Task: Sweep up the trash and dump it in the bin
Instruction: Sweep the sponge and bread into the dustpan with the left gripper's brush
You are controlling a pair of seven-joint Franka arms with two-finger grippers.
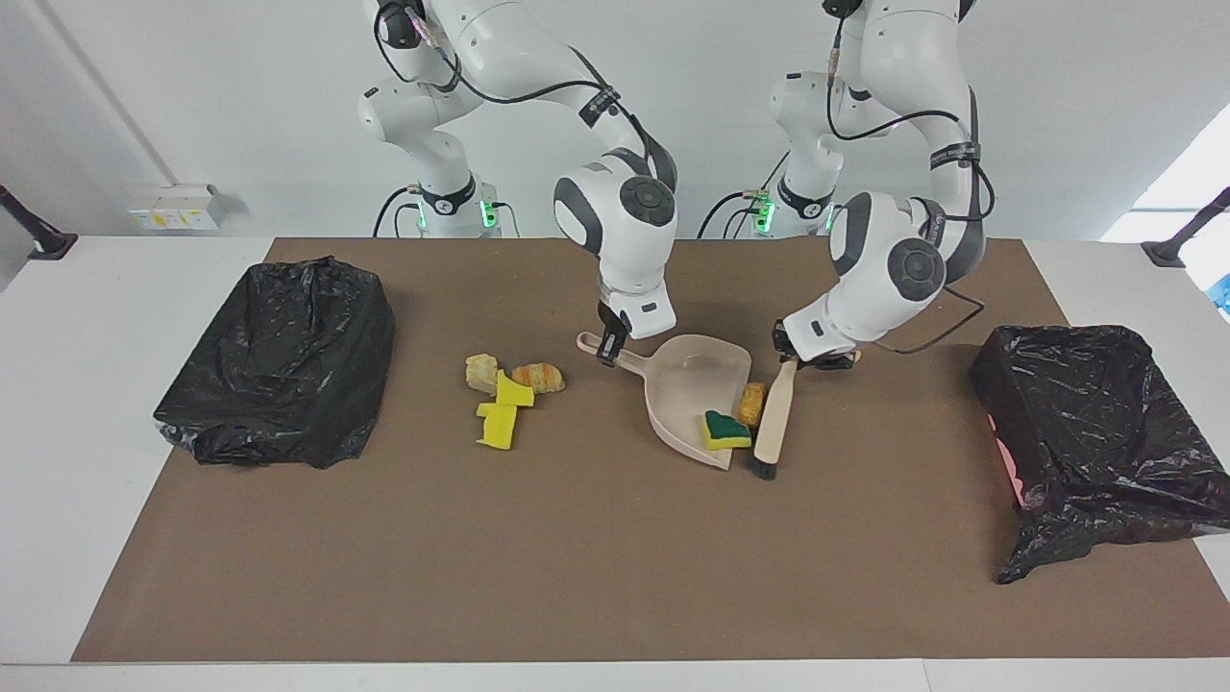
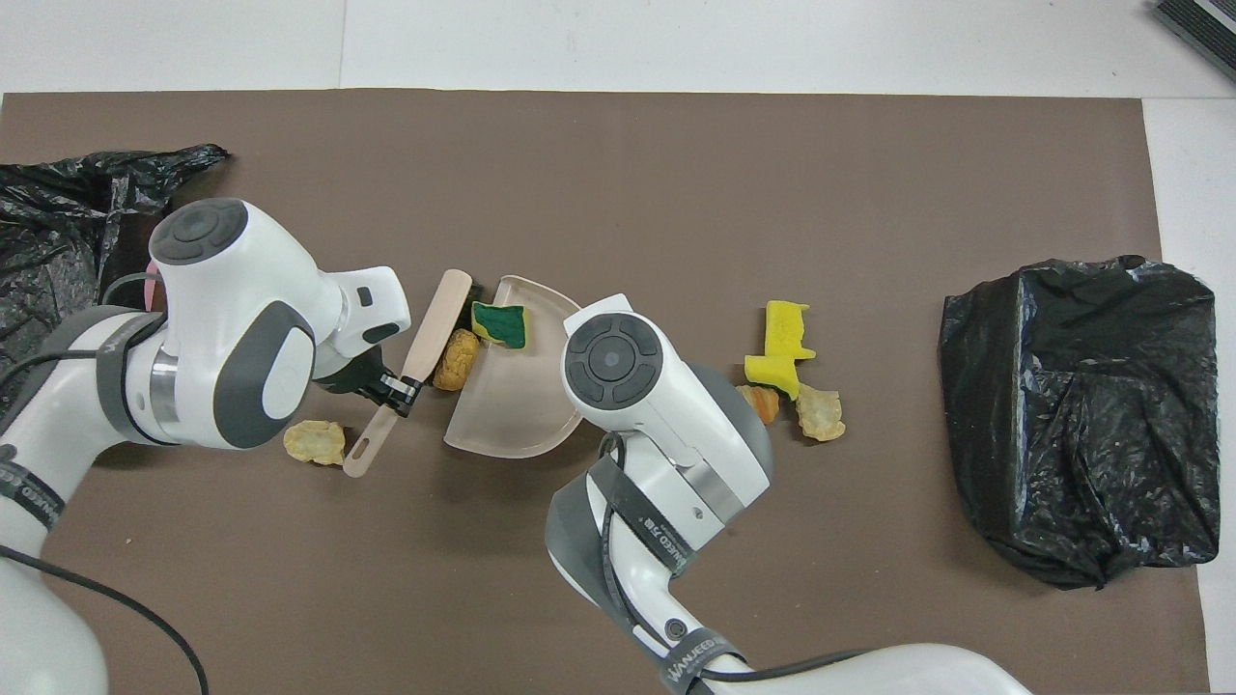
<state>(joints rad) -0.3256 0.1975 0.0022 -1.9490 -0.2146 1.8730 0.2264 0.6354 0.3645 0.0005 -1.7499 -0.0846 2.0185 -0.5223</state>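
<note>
Brown mat (image 1: 577,577) covers the table. Facing view: right gripper (image 1: 607,348) is clamped on the dustpan (image 1: 687,384) handle. Left gripper (image 1: 802,351) is clamped on the brush (image 1: 774,418) handle w/ the brush just short of the dustpan's open edge. Green-topped sponge (image 1: 724,430) sits in the pan; orange lump (image 1: 753,402) is at the edge, between pan & brush. Four scraps (image 1: 507,394) lie toward the right arm's end, near one black bin (image 1: 279,365). Another black bin (image 1: 1095,432) is at the left arm's end.

Overhead view: left gripper (image 2: 396,394) grips the brush (image 2: 435,323). One tan lump (image 2: 315,441) lies alone by the brush handle's end. Right gripper is hidden under its arm.
</note>
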